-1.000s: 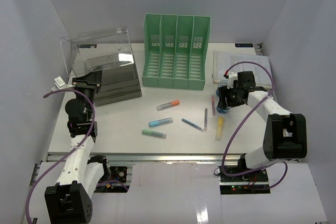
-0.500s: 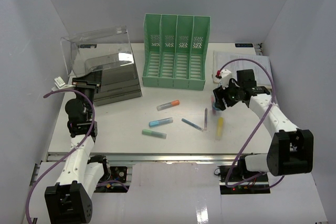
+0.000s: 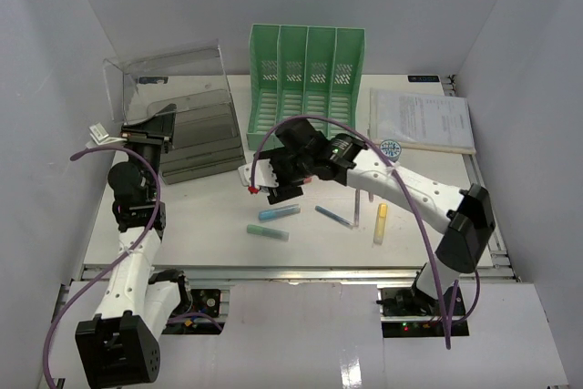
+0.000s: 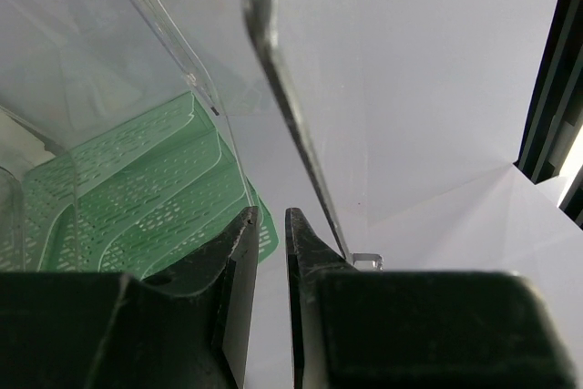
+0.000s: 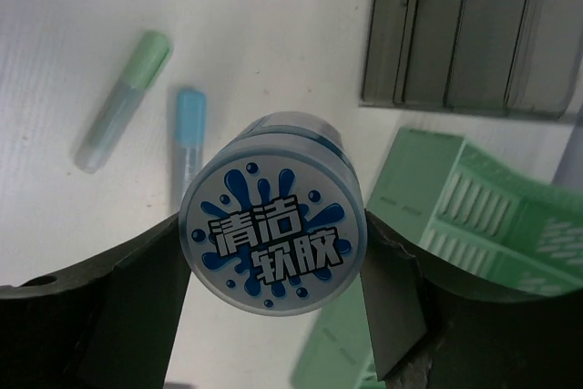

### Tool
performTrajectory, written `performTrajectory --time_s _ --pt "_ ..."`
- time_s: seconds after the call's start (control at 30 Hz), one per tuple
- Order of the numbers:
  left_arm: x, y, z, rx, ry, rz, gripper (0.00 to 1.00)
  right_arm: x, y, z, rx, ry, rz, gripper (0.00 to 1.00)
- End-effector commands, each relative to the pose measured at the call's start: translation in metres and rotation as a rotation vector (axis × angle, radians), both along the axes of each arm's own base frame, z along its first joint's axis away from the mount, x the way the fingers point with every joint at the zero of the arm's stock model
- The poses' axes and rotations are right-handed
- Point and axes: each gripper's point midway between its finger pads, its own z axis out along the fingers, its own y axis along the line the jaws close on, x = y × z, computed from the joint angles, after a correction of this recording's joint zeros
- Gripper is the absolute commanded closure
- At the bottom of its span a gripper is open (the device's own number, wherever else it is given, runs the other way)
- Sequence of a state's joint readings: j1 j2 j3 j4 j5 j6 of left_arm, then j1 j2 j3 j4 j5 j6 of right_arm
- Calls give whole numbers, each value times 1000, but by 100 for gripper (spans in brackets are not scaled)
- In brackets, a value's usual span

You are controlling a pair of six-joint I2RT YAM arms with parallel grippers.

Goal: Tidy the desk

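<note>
The left white tubular arm and the right white tubular arm are built of glossy white links joined by blocky black motor housings. A thin purple cable loops loosely along each, and flat matt-black gripper fingers tip them.

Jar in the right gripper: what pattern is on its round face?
The jar shows blue splashes with white characters; best in right wrist view.

White desk, blue-splashed jar, green rack

rack behind pens on desk, papers right
</note>
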State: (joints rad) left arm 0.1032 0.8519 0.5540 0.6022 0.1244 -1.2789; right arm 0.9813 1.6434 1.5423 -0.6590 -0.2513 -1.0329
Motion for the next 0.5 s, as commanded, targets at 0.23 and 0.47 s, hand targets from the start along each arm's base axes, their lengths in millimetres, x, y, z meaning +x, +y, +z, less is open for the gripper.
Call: performTrajectory --time_s 0.23,0.47 --pt "1 0 30 -11 -45 -12 71 58 117 101 232 -594 15 92" --pt "-1 0 43 48 -64 6 71 105 142 132 426 -776 -155 92"
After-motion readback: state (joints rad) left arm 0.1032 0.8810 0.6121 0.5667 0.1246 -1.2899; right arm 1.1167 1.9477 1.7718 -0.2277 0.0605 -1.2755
